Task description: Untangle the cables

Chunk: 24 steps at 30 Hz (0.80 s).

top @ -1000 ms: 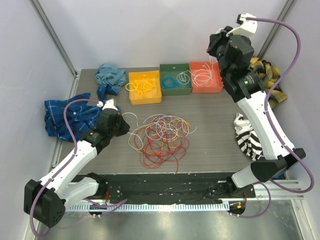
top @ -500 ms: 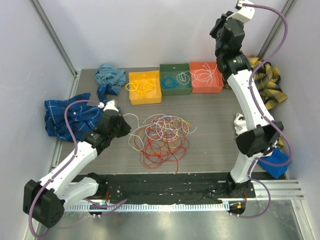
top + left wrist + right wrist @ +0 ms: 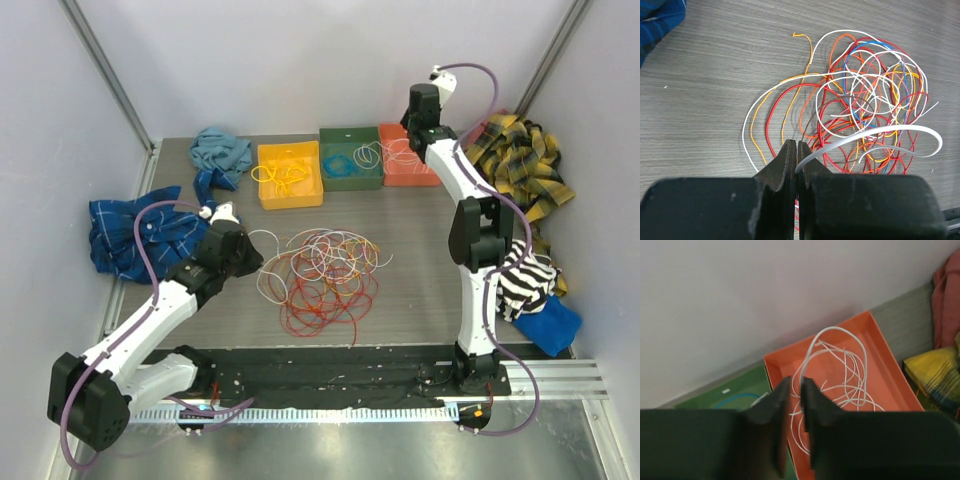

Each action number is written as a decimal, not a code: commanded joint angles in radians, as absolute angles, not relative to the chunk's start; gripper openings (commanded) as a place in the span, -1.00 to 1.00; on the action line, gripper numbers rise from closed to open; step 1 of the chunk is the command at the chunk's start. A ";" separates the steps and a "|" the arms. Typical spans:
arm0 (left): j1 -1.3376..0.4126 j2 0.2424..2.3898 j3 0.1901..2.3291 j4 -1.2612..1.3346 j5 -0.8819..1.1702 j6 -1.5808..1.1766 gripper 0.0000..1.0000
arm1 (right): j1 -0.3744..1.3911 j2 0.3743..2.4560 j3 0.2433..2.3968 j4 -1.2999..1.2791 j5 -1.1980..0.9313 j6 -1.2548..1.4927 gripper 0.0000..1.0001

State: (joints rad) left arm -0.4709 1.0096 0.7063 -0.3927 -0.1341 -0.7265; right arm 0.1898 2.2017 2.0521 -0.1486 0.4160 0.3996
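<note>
The cables point(image 3: 325, 275) lie in a loose tangle of red, orange, yellow and white loops mid-table, seen close in the left wrist view point(image 3: 865, 110). My left gripper point(image 3: 250, 258) sits at the tangle's left edge. Its jaws point(image 3: 797, 146) are shut on the end of a thick white cable point(image 3: 880, 132) that arcs out to the right. My right gripper point(image 3: 418, 128) hovers over the orange bin point(image 3: 432, 175) at the back. Its jaws point(image 3: 796, 382) stand slightly parted, with a white cable point(image 3: 850, 370) looping from the gap down into the bin point(image 3: 885, 380).
A yellow bin point(image 3: 264, 195) and a green bin point(image 3: 350, 182) holding cables stand left of the orange one. Cloths ring the table: blue plaid point(image 3: 120, 235), teal point(image 3: 222, 150), yellow plaid point(image 3: 520, 160), striped point(image 3: 525, 285) and blue point(image 3: 548, 325).
The right arm has swung in and stretched low toward the orange bin, and its jaws have parted a little. The left arm has barely moved and keeps its hold.
</note>
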 commanded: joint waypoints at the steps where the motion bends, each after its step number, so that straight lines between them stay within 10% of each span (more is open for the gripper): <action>1: -0.472 1.023 0.706 -0.350 -0.127 -0.730 -0.99 | 0.192 2.212 2.065 -0.136 0.385 0.417 -0.13; 3: -0.474 1.026 0.707 -0.344 -0.124 -0.730 -1.00 | 0.193 2.211 2.062 -0.141 0.391 0.413 0.30; 9: -0.477 1.032 0.713 -0.339 -0.120 -0.736 -0.99 | 0.198 2.122 2.037 -0.132 0.394 0.407 0.61; 24: -0.495 1.062 0.693 -0.318 -0.110 -0.753 -0.99 | 0.333 2.301 2.109 -0.202 0.183 0.427 0.01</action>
